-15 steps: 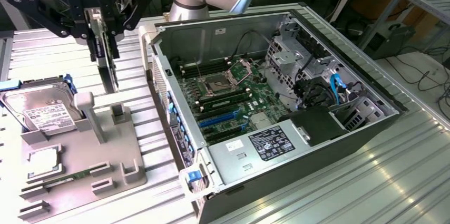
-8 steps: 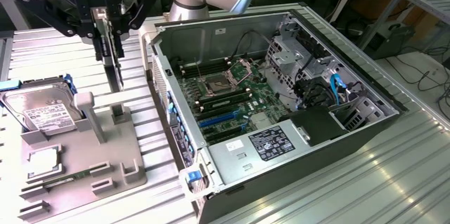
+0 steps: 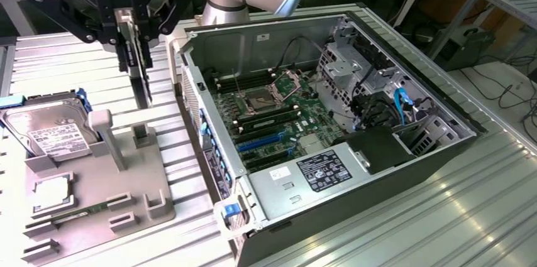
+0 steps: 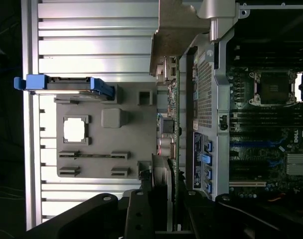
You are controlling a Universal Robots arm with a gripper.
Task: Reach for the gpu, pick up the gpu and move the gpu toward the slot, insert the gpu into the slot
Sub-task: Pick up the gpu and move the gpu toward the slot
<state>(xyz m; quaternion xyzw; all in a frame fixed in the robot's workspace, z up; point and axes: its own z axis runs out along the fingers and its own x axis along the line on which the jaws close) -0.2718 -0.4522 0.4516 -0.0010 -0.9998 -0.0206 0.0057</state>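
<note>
Gripper [image 3: 132, 33] sits at 11 o'clock in the exterior view, its black fingers closed on the upper part of the gpu [image 3: 141, 81]. The gpu hangs edge-on as a thin vertical card, lifted clear of everything beneath it. At 6 o'clock from the card lies the gray holder tray [image 3: 109, 198], and the card's lower end is just above 1 of the tray's upright posts [image 3: 143, 134] without touching it. At 9 o'clock from that post a hard drive [image 3: 50, 132] stands in the tray. A square processor chip [image 3: 50, 190] and a thin memory stick [image 3: 84, 209] rest farther toward 6 o'clock.

The open computer case [image 3: 336, 229] lies at 3 o'clock from the gpu. On its motherboard [image 3: 277, 116], the blue slots [image 3: 256, 144] are uncovered and well apart from the card, which is outside the case wall.

In the wrist view the gripper [image 4: 164, 201] holds the gpu [image 4: 168, 124] edge-on. The card runs along the strip between the holder tray [image 4: 131, 164] and the perforated side of the computer case [image 4: 204, 99].
</note>
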